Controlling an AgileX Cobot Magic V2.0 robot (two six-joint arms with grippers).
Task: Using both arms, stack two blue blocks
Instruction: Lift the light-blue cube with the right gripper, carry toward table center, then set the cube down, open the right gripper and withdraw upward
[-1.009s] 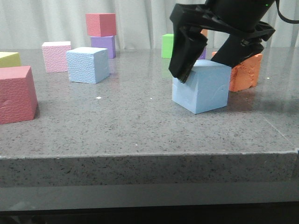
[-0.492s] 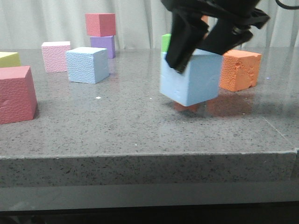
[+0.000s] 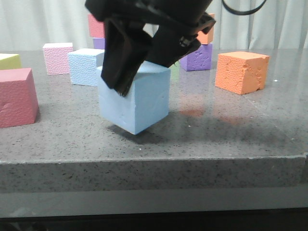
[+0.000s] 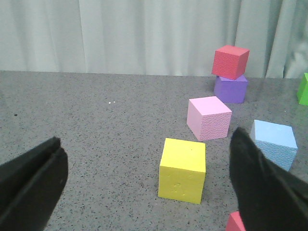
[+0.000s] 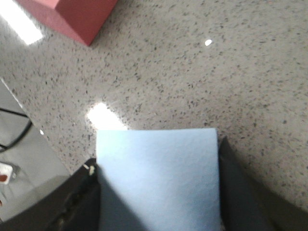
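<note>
One blue block (image 3: 134,98) is clamped on opposite faces by the right jaws, lifted tilted near the surface's (image 3: 231,130) front edge. Foam looks light and squashy. The other block (image 3: 84,66) sits toward the back left; the left jaws are spread wide, empty.

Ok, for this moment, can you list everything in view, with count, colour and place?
Held blue block: one, sky blue, tilted, lifted near the front edge.
Second blue block: one, sky blue, resting further back on the left.
Pink block: one, back left.
Red blocks: two, one front left, one stacked on a purple block.
Purple blocks: two, under the red, and back centre.
Orange blocks: two, right, and atop the back-centre purple.
Yellow block: one, far left.
Green block: one, at the back.
Table: one, grey speckled.
Right hand: black, shut on the held blue block.
Left hand: black, open.
</note>
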